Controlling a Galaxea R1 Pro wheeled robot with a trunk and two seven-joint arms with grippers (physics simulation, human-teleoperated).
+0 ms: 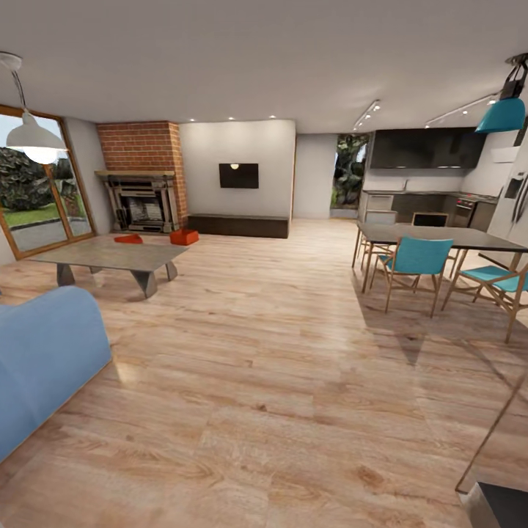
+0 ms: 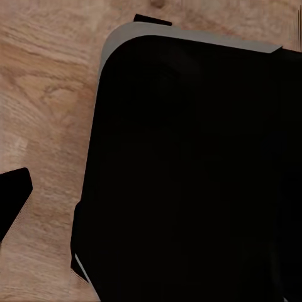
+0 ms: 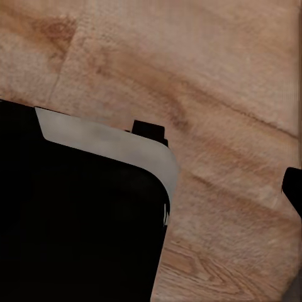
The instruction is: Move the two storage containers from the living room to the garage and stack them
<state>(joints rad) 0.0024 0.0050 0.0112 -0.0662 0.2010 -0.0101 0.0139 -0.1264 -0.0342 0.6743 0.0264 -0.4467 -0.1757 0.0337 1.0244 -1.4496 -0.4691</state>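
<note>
Two orange-red storage containers point(image 1: 184, 236) sit left of centre, beside the brick fireplace point(image 1: 141, 203), awaiting pickup; my grippers' states I cannot tell.

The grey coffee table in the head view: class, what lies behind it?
Behind the coffee table, two orange-red boxes sit on the wood floor before the brick fireplace. The table's edge hides the flatter box's lower part.
</note>
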